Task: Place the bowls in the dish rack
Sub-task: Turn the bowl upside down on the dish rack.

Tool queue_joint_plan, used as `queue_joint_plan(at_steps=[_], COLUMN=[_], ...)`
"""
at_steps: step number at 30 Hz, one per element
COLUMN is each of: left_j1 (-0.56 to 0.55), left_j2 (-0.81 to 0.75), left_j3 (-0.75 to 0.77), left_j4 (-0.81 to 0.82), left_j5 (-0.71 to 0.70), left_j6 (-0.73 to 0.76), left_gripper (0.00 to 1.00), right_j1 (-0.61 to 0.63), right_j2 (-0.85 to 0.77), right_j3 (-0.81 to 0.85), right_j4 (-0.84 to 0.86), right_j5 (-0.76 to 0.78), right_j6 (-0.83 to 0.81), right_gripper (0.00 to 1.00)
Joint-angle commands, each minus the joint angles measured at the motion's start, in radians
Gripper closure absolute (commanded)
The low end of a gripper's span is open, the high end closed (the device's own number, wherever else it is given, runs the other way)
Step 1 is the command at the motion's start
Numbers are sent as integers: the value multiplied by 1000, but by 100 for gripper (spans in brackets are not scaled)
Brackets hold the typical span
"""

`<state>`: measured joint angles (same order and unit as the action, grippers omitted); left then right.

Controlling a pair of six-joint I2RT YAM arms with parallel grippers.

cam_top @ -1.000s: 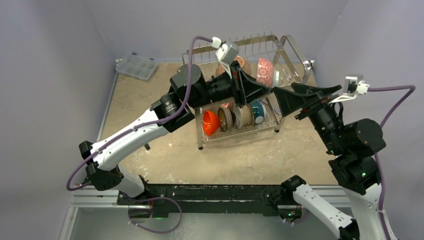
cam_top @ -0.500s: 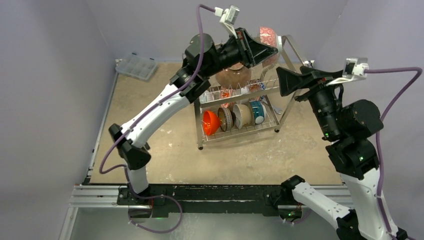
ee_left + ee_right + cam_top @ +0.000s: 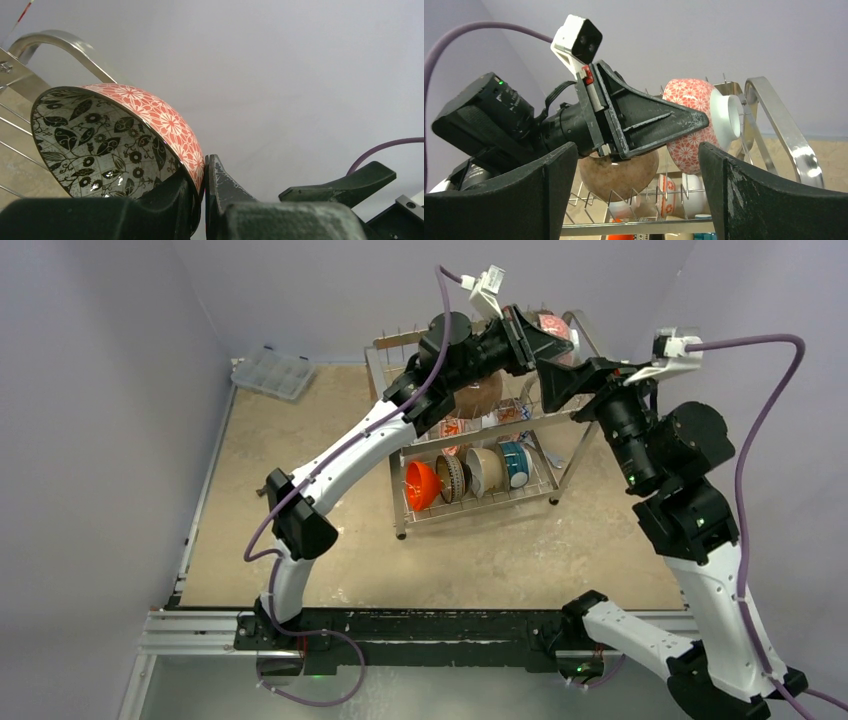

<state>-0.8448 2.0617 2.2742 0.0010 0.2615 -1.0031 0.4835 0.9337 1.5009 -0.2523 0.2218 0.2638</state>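
My left gripper [image 3: 204,176] is shut on the rim of a red floral bowl [image 3: 165,120], holding it in the air above the right end of the dish rack [image 3: 452,438]. The bowl's inside is pale with black leaves. In the right wrist view the same bowl [image 3: 686,120] hangs from the left gripper [image 3: 696,125], foot turned right. My right gripper [image 3: 636,167] stands open just in front of it, touching nothing. A brown bowl [image 3: 616,172] leans in the upper tier. Orange [image 3: 422,483], dark patterned [image 3: 452,478], white [image 3: 487,470] and teal [image 3: 515,462] bowls stand in the lower tier.
The rack's curved steel handle [image 3: 784,130] rises right beside the held bowl. Small red-and-white dishes [image 3: 669,195] sit under the brown bowl. A clear plastic compartment box [image 3: 272,372] lies at the table's far left corner. Grey walls close in behind the rack.
My left arm has carried the red floral bowl toward the far side of the rack. The right gripper has swung forward, close to the bowl.
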Motion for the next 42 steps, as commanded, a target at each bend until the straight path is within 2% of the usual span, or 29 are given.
queue_joint_plan(at_steps=[1, 7, 12, 19, 26, 33, 35, 42], left_j1=[14, 27, 34, 75, 141, 166, 167, 169], left_j2=[23, 34, 8, -43, -83, -111, -116, -125], left_j3=[57, 32, -6, -33, -71, -102, -111, -125], left_j4=[105, 66, 61, 34, 44, 80, 97, 115], left_j5=[-62, -118, -153, -138, -78, -25, -7, 20], left_j6=[-65, -83, -64, -17, -90, -150, -168, -205], left_gripper=[100, 100, 100, 100, 100, 100, 100, 100], right_j1=[-1, -3, -19, -153, -339, -364, -364, -363], right_j2=[34, 100, 178, 272, 270, 292, 286, 304], right_j3=[53, 109, 174, 269, 169, 144, 122, 106], right_j4=[-16, -54, -77, -76, 39, 39, 63, 121], right_j5=[14, 15, -73, -370, -674, -680, -686, -703], right_j6=[-16, 21, 61, 120, 147, -35, -83, -205], right_gripper=[9, 9, 9, 9, 9, 6, 2, 1])
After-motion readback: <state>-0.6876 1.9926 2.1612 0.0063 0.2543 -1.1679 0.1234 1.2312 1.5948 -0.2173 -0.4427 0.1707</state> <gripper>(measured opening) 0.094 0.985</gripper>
